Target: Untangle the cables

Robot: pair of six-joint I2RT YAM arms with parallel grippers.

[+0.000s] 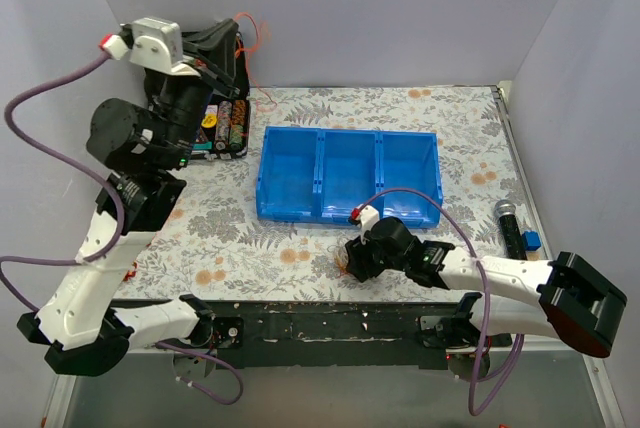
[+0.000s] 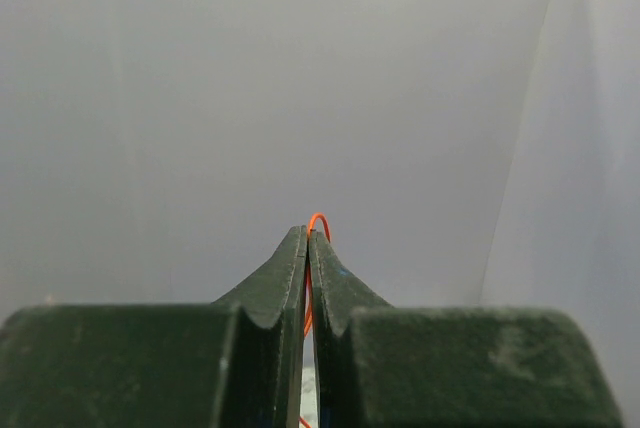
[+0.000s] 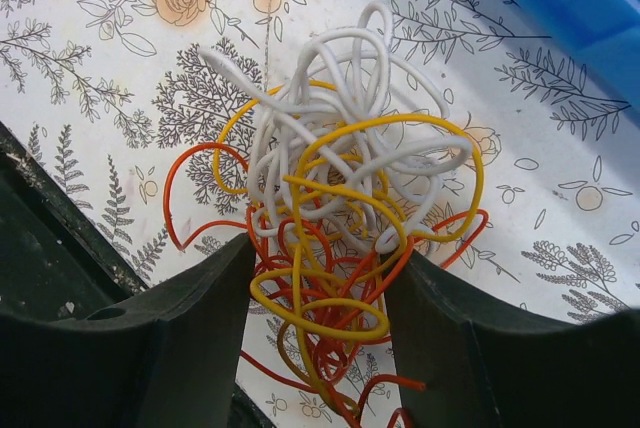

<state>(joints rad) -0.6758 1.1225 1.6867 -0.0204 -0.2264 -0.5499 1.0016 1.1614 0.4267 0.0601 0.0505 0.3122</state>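
Cable tangle (image 3: 340, 178): roundish clump, no clear long axis, on floral cloth (image 1: 250, 248) before blue bin (image 1: 300, 208). Right gripper (image 3: 320, 258) spread, flanking it. Left gripper (image 2: 307, 238) held high, pinching orange wire (image 2: 319, 218), whose loop pokes past the fingertips. Grey walls (image 1: 380, 8).

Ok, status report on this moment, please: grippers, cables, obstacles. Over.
Left gripper raised, shut on one orange wire. Right gripper open, straddling the tangle on the table. Blue bin beside it, not touching.

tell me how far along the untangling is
Done: one orange wire is out, pinched in the shut left pincer, held high away from the rest. In hand: the open right pincer straddles the tangle. Left: white, yellow, red and orange wires knotted together.
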